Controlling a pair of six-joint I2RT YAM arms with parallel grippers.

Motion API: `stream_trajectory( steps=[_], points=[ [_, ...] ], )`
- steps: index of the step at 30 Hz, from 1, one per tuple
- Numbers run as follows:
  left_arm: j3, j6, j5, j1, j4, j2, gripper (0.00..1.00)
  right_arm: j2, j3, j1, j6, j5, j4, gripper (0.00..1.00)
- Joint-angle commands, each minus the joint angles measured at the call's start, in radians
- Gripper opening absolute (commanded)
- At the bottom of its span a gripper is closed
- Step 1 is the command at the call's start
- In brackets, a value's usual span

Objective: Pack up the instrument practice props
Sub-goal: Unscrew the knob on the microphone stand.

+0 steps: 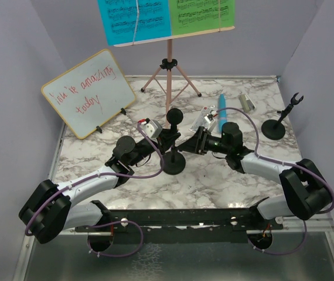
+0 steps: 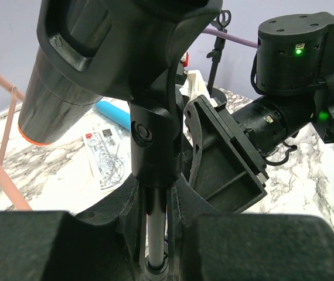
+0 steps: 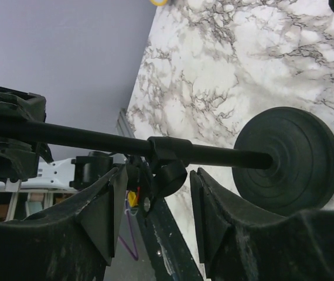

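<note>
**Two grippers at one mic stand**

Both arms meet at the mic stand (image 1: 174,164) in the middle of the marble table (image 1: 214,187). The stand is upright, its round base down at the table top. The black mic (image 1: 174,115) sits in the clip at its top.

The left gripper (image 1: 166,141) is clenched on the stand's pole below the clip. In the left wrist view the pole runs down between its fingers (image 2: 32,246).

The right gripper (image 1: 193,142) is on the other side of the pole, and its jaws are released. In the right wrist view its fingers (image 3: 96,216) straddle the pole at a collar (image 3: 167,153), with a gap on each side and touching nothing.

The blue tube (image 1: 221,111) lies flat behind the right gripper, just beside a clear packet (image 1: 201,120). A second stand (image 1: 274,126) is upright near the table's right edge. A silver cylinder (image 1: 247,102) lies between it and the blue tube.

The pink tripod (image 1: 168,76) stands at the back. Its tray carries a blue sheet (image 1: 133,20) and a green sheet (image 1: 202,13) side by side. The whiteboard (image 1: 88,91) leans at the back left.
</note>
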Motion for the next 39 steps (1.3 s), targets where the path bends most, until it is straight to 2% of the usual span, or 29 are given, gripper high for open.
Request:
stream_trajectory(
  steps=[1,12,18,26,30,39],
  points=[
    [-0.027,0.004,0.009,0.000,-0.089,-0.011,0.00,0.027,-0.002,-0.012,0.054,-0.065,0.081,0.51],
    [-0.026,0.003,0.016,0.001,-0.089,-0.011,0.00,0.083,-0.019,-0.026,0.097,-0.084,0.169,0.36],
    [-0.026,0.005,0.016,0.000,-0.089,-0.010,0.00,0.130,-0.028,-0.032,0.138,-0.164,0.275,0.30],
    [-0.027,0.008,0.017,0.001,-0.089,-0.007,0.00,0.176,-0.047,-0.032,0.165,-0.222,0.418,0.11],
    [-0.026,0.009,0.020,0.001,-0.089,-0.002,0.00,0.141,-0.041,-0.032,0.038,-0.213,0.366,0.01],
    [-0.021,0.007,0.016,0.000,-0.090,0.016,0.00,-0.013,-0.013,-0.012,-0.407,-0.211,0.115,0.00]
  ],
)
